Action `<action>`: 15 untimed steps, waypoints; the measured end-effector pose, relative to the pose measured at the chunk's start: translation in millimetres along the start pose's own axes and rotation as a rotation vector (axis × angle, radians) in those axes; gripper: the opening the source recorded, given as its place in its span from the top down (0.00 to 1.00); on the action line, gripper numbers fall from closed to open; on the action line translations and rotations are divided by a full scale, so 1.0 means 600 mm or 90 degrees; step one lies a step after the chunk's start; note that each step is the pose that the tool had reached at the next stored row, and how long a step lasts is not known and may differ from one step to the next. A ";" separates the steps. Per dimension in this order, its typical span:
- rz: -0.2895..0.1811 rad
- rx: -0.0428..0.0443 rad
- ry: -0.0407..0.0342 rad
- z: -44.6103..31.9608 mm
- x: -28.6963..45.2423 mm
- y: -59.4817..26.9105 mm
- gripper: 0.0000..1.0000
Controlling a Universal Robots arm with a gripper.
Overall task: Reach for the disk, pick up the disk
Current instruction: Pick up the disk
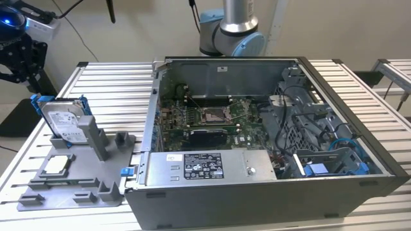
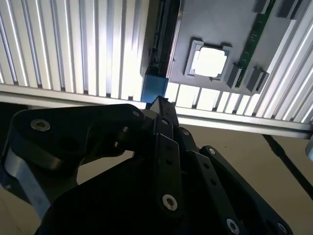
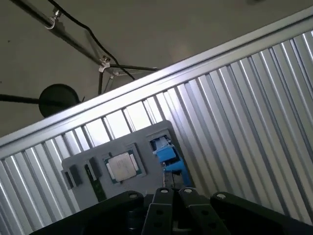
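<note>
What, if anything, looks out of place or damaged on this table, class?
Nothing looks spilled or broken. The disk stands on edge in the grey holder, outside the open computer case.

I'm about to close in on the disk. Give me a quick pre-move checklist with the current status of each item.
1. Disk standing upright in the gray fixture: ok.
2. Gripper carrying nothing, disk not yet gripped: ok.
3. Gripper lined up with the disk's blue bracket: cannot tell. In the second wrist view it sits close by the bracket's end.
4. Chip lying flat in its own holder, apart from the disk: ok.
5. Computer case off the approach, on the exterior view's right of the fixture: ok.
</note>
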State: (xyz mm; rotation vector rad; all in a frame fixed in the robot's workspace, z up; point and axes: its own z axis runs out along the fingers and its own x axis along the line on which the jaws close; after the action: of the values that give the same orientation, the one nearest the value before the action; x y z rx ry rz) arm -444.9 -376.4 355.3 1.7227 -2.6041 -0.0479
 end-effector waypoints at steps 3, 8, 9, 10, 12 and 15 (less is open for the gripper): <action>-0.020 0.0000 0.0007 0.000 0.000 0.000 1.00; -0.055 0.0000 0.0020 0.000 0.000 0.000 1.00; -0.062 0.0000 0.0022 0.000 0.000 0.000 1.00; -0.068 -0.0001 0.0025 0.000 0.000 0.000 1.00; -0.074 -0.0001 0.0027 0.000 0.000 0.000 1.00; -0.077 -0.0001 0.0028 0.000 0.000 0.000 1.00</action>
State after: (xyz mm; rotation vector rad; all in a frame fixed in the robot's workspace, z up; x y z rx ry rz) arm -444.6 -376.5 355.3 1.8765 -2.4933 -0.0459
